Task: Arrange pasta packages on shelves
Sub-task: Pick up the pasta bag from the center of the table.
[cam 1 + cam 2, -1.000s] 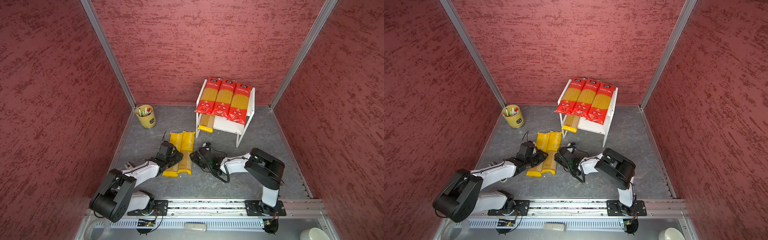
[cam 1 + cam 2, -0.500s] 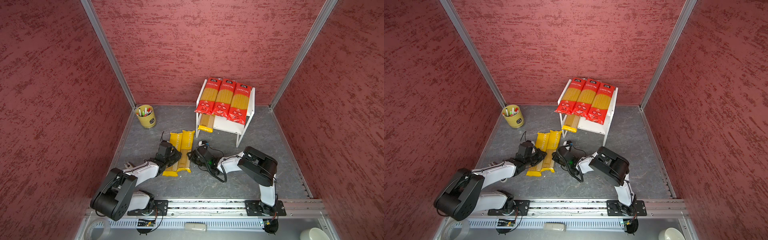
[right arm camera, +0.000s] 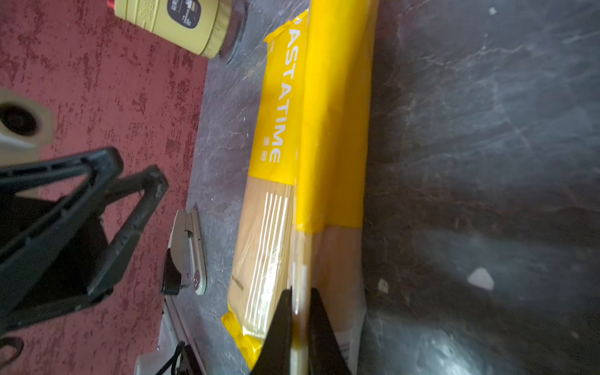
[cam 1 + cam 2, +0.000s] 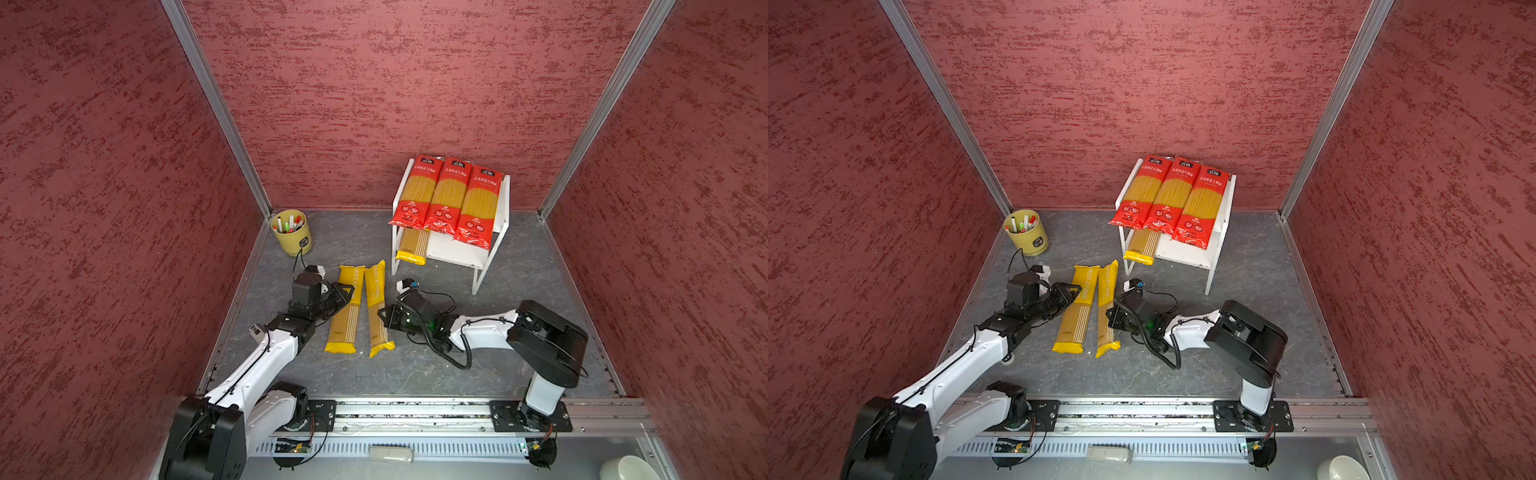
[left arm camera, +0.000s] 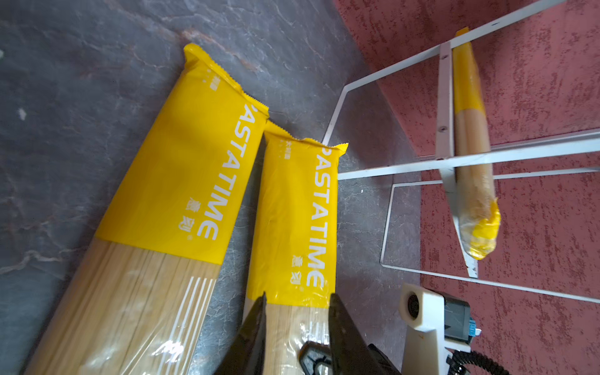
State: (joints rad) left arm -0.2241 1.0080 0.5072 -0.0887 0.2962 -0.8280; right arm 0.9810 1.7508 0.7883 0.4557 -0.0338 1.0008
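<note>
Your right hand pinches a long yellow plastic spaghetti bag by its thin edge; lifted, it could slip free. Your left hand hangs parted, empty.

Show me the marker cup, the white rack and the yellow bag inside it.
marker cup (image 4: 289, 239), a top view, side wall.
white rack (image 4: 453, 251), a top view, lower board.
yellow bag (image 4: 413, 243), a top view, clear part.

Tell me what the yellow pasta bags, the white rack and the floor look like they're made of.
Yellow pasta bags: glossy plastic film, going by glare, crimped zigzag end seals and a clear window showing spaghetti. White rack: matt white boards, perhaps painted wood or laminate; thin legs look like painted metal. Floor: matt grey, slate-like veining, stone or a print.
</note>
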